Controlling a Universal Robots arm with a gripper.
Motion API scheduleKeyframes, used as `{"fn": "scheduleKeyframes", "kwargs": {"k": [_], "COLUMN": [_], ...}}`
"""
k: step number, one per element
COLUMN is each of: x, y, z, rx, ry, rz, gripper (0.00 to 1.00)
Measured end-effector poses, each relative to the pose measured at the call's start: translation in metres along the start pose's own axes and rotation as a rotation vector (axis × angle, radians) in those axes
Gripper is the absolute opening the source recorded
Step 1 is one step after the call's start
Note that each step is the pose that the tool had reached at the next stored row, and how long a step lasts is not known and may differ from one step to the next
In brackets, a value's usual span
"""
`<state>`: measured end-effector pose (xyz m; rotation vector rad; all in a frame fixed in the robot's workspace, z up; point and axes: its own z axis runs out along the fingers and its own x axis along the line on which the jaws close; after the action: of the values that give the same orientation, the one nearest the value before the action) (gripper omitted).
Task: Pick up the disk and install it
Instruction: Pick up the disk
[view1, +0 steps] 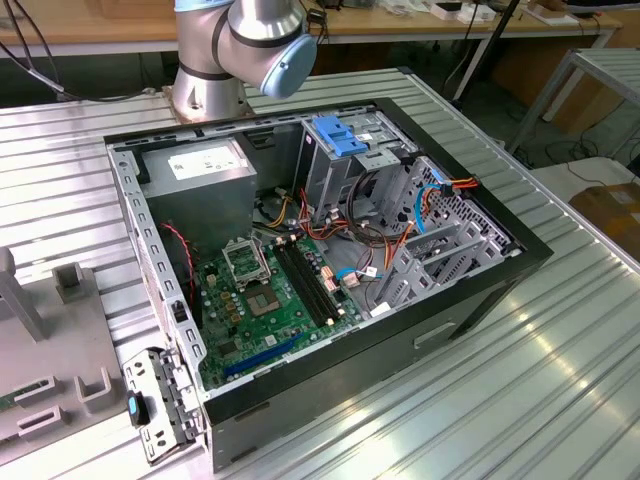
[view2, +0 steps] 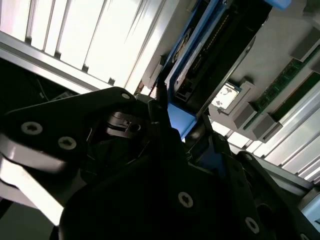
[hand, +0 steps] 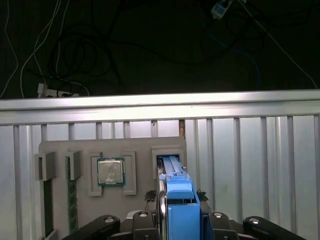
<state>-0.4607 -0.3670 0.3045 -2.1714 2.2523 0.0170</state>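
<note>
My tool (hand: 176, 197) is closest to the lens in both wrist views: black housings with screw heads, and two fingers still open around the disk (hand: 172, 172). The disk stands on edge, not gripped yet. One bright blue carrier rail faces the first wrist view between my fingers. In the second wrist view the dark drive body runs away from me, with the blue rail along its side. The far end of the disk meets a raised rectangular slot in a grey plate (hand: 75, 147), and I cannot tell whether it is still seated there or just lifted clear.

Just beside that slot a processor chip (hand: 111, 171) lies flat in its own frame on the plate. Further along, green memory sticks (hand: 47, 205) stand in narrow grooves. The plate rests on the ribbed metal tabletop (hand: 250, 165). Past the tabletop's edge, cables (hand: 75, 60) trail across a dark floor.

In the exterior view my arm (view1: 245, 40) rises from its base behind an open computer case (view1: 400, 350), which lies on its side on the tabletop. Inside the case a green motherboard (view1: 270, 300) covers the bottom and a grey box with a white sticker (view1: 200, 165) sits near my base. A flat blue latch plate (view1: 343, 135) tops the drive cage. The grey plate lies right beside the case, at the exterior view's left.
</note>
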Motion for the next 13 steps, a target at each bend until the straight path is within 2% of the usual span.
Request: {"fn": "scheduleKeyframes", "kwargs": {"k": [1, 2, 4, 13], "x": [0.0, 0.0, 0.0, 0.0], "y": [0.0, 0.0, 0.0, 0.0], "z": [0.0, 0.0, 0.0, 0.0], "rx": [0.0, 0.0, 0.0, -0.0003], "ry": [0.0, 0.0, 0.0, -0.0001], "rz": [0.0, 0.001, 0.002, -0.013], "gripper": [0.46, 0.39, 0.37, 0.37]}}
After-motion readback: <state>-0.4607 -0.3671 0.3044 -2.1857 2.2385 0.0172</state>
